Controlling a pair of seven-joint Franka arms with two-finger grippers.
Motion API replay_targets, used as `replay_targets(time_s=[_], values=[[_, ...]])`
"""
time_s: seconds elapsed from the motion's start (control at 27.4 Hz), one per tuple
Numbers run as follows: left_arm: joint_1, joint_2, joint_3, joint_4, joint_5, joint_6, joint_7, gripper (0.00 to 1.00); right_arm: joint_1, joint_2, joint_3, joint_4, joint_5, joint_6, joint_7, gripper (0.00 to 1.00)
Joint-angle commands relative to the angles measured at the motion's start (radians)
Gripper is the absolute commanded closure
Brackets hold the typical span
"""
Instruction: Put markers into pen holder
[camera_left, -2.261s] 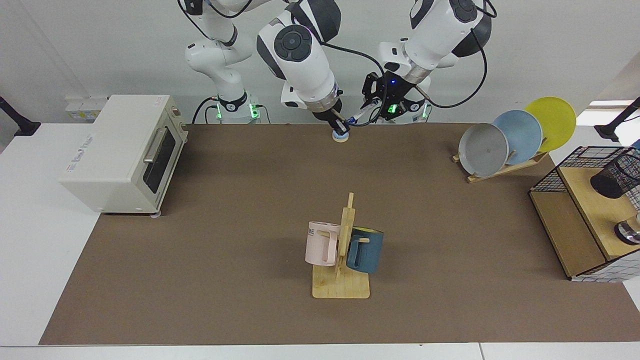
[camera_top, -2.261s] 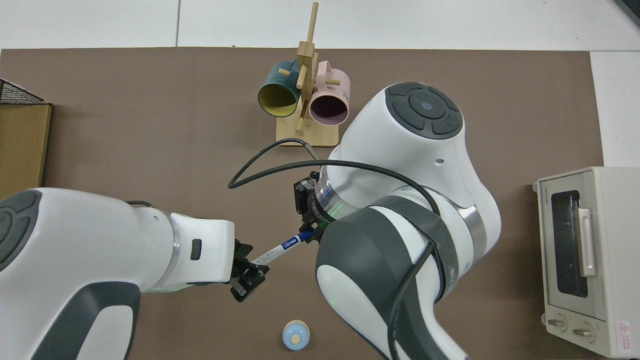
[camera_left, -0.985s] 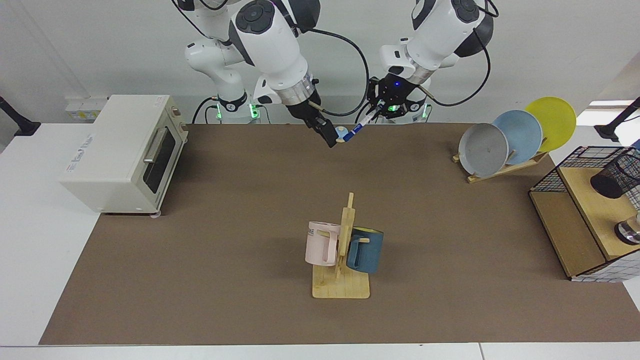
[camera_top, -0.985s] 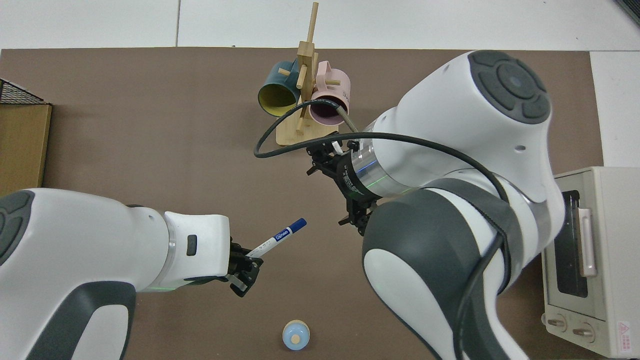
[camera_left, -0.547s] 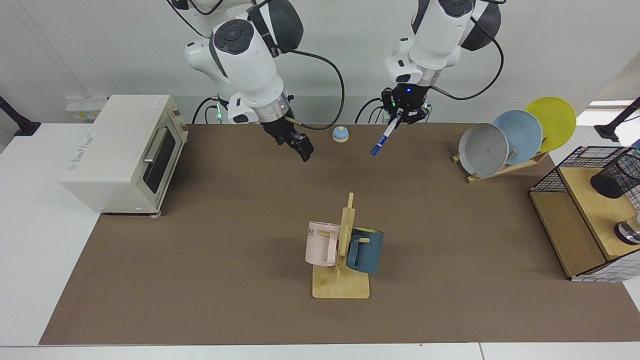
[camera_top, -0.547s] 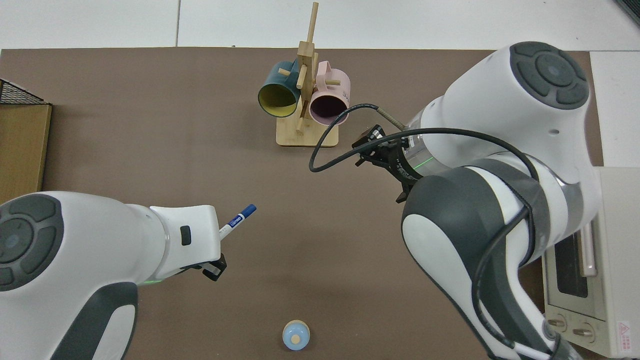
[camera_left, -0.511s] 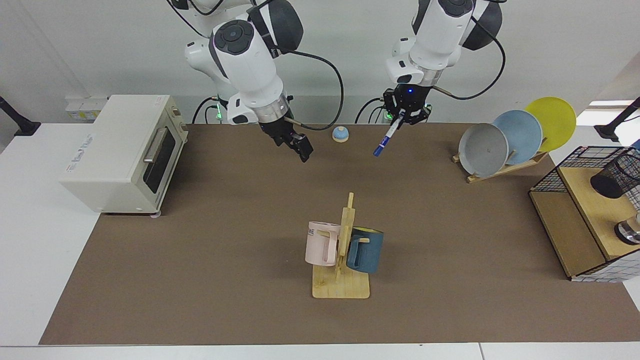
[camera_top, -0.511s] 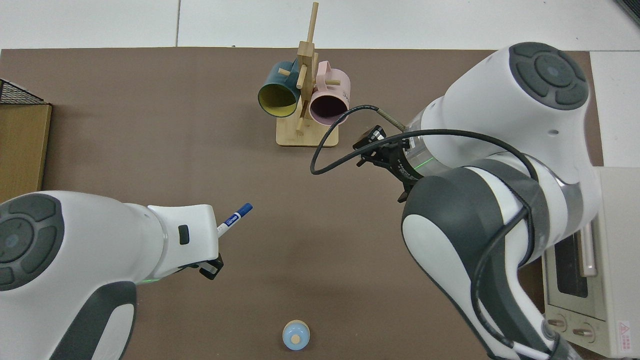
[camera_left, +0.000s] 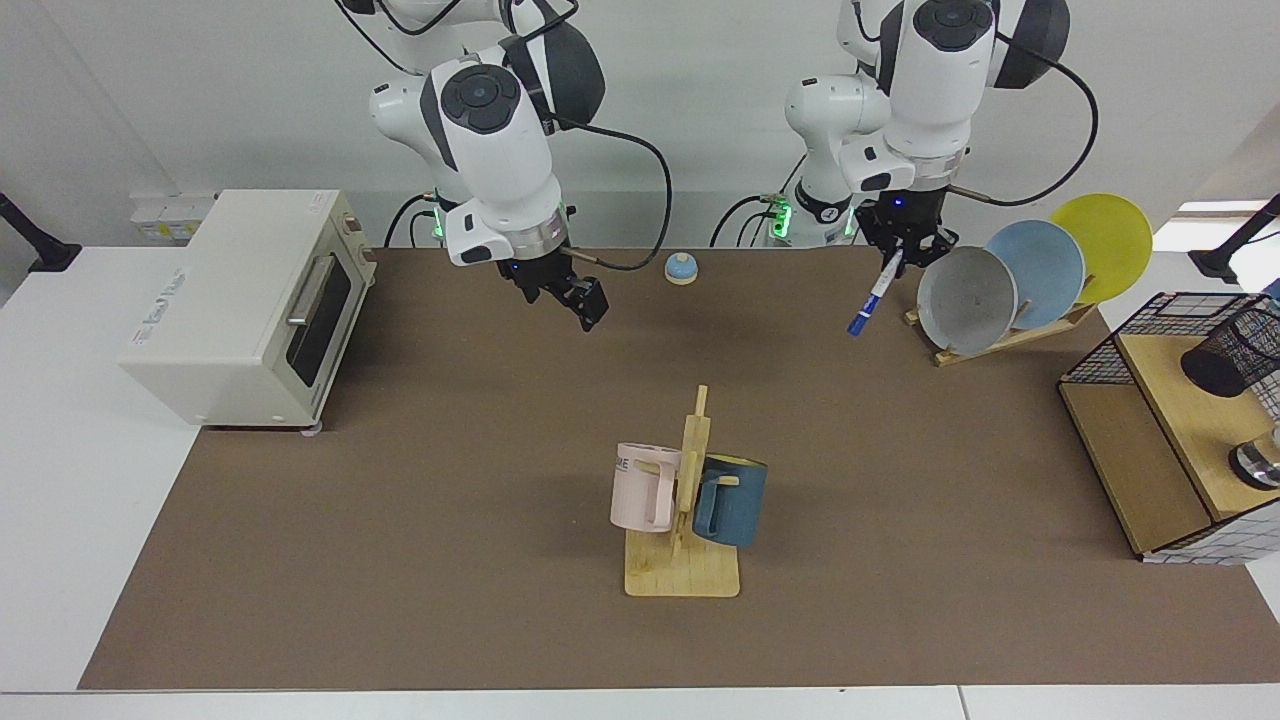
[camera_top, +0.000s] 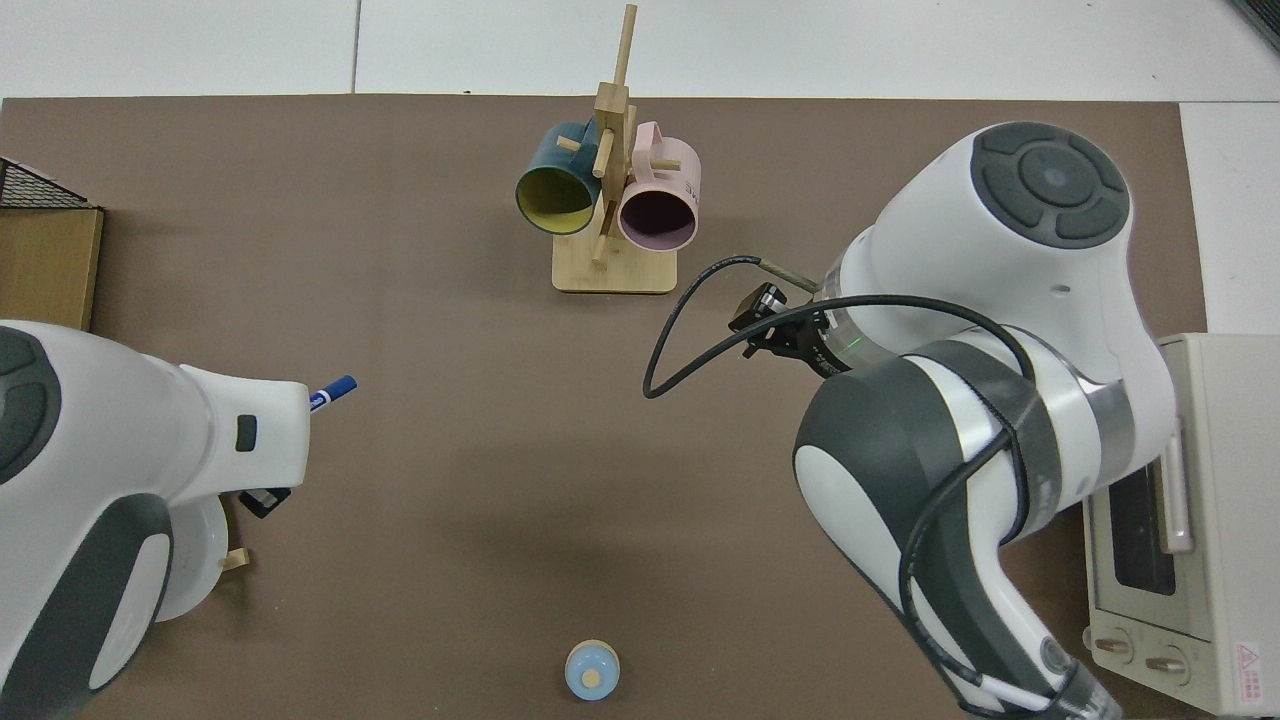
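Beside the plate rack (camera_left: 1010, 335): left gripper (camera_left: 897, 255) clamped on marker (camera_left: 868, 300), blue cap down.
Right gripper (camera_left: 588, 305) empty, fingers apart, far from rack; pen holder (camera_left: 1228, 355) beyond it.

The marker (camera_left: 868, 303) is white with a blue cap. Beside it stand grey (camera_left: 966, 299), blue (camera_left: 1046, 262) and yellow plates (camera_left: 1110, 236).
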Motion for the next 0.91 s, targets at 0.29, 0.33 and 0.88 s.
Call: replay_targets(time_s=[0.29,0.33,0.88], values=[[0.083,0.136,0.004,0.192,0.353,-0.067,0.301,1.0,-0.032,-0.036,0.01,-0.057,-0.031,0.034,-0.058,0.0],[0.095,0.137,0.004,0.193,0.369,-0.059,0.325,1.0,-0.034,-0.036,0.01,-0.057,-0.031,0.04,-0.058,0.0],[0.212,0.2,0.004,0.281,0.454,-0.005,0.535,1.0,-0.183,-0.034,0.009,-0.004,-0.158,0.045,-0.627,0.0]])
